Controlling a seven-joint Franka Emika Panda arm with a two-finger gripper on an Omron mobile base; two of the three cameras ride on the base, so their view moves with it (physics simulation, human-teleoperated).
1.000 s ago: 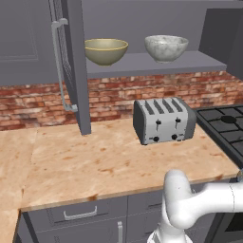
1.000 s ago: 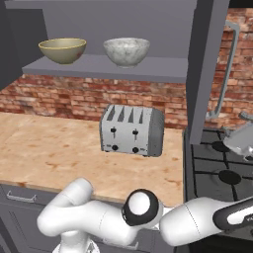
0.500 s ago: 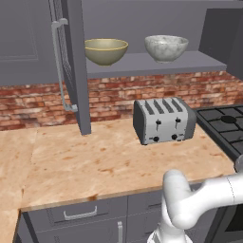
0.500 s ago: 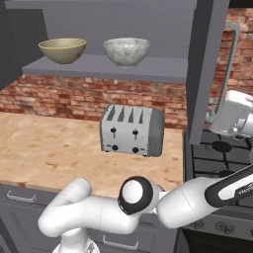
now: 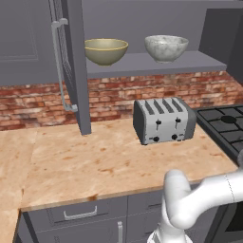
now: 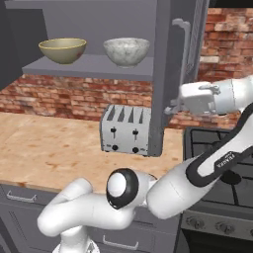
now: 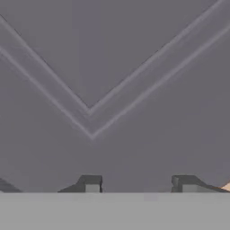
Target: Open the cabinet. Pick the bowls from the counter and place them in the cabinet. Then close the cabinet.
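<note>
The cabinet [image 5: 142, 28] stands open, both doors swung out. On its shelf [image 5: 142, 64] sit the olive-tan bowl [image 5: 106, 50] toward the left end and the marbled white bowl [image 5: 165, 47] toward the right, apart from each other. The tool [image 6: 173, 106] is at the lower end of the right door's handle [image 6: 184, 64]; whether it grips cannot be told. Below, a silver toaster [image 5: 163, 119] stands near the bench's [image 5: 95, 161] back edge.
</note>
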